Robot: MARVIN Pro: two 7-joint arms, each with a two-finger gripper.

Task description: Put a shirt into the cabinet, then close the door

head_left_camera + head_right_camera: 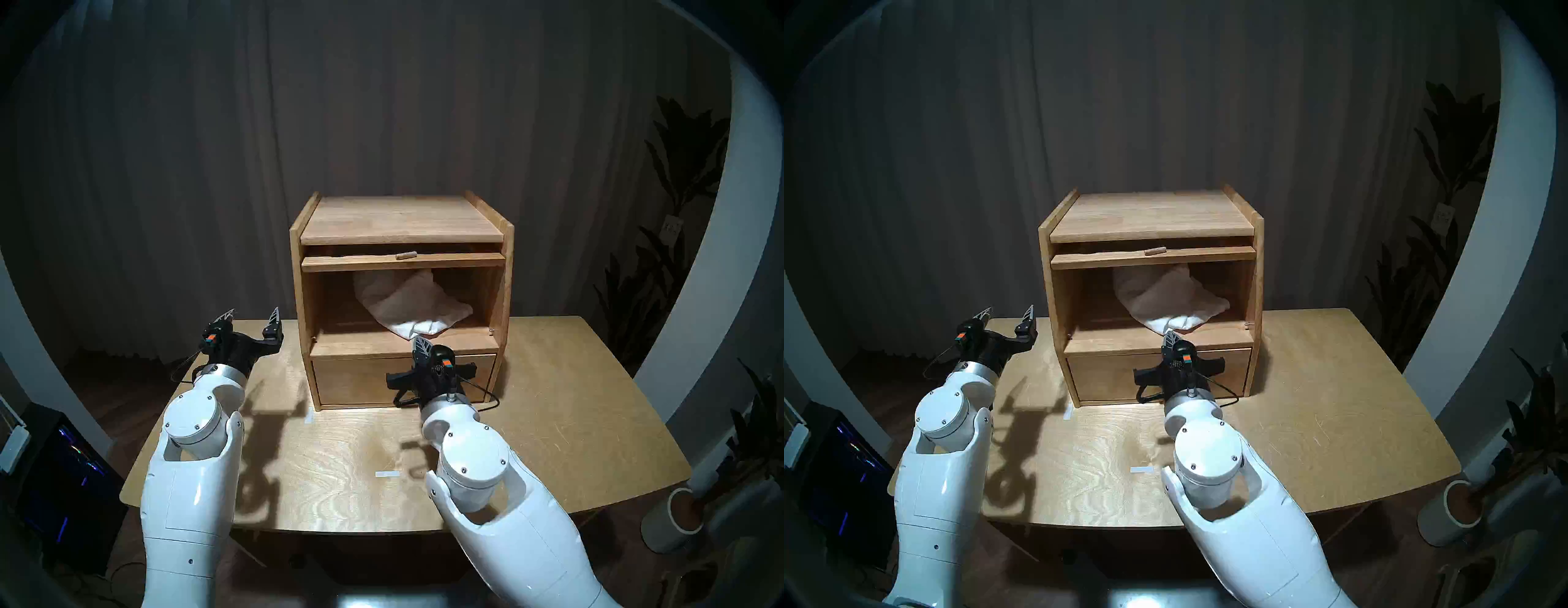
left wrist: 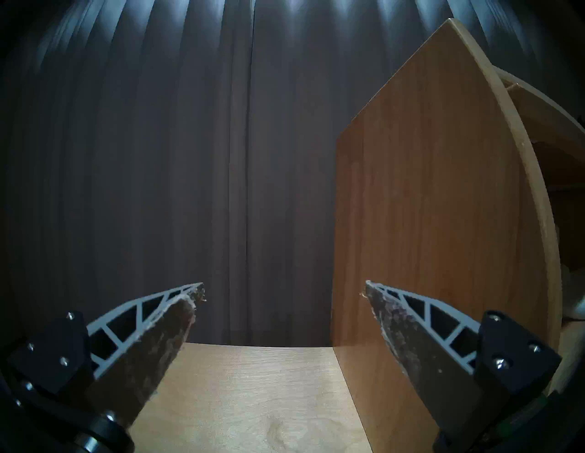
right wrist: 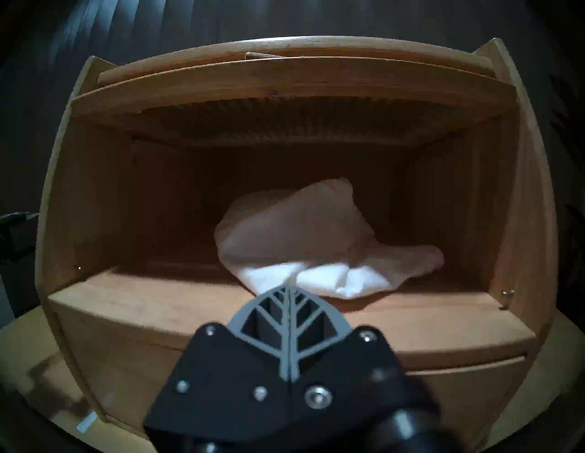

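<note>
Right end effector [image 1: 421, 344] hangs in front of the cabinet [image 1: 505, 271], level with the lower part of the open compartment, its two fingers pressed flat together with nothing between them; the tip sits just short of the front lip of the big compartment. In the right wrist view the closed fingers [image 3: 288, 313] point at the shirt [image 3: 304, 240], close to its near edge, though contact cannot be told. Shirt, plain white, lies crumpled inside the compartment, a little right of centre, back part in shadow, front folds catching light near the compartment's front edge. Door [image 1: 403, 262] is lifted and slid back flat under the cabinet top, only its front edge and small peg handle [image 1: 406, 255] showing; compartment stands open. Ribbed underside of the door visible from the right wrist camera. Left end effector [image 1: 253, 321] held above the desk [image 1: 551, 403], off the cabinet's left side wall, fingers spread wide, empty; the left wrist view has that side wall [image 2: 427, 221] just beside the right-hand finger [image 2: 411, 332], apart from it. Two short strips of white tape [image 1: 387, 474] on the desk in front of the cabinet. Dark curtain [image 1: 382, 106] behind.
</note>
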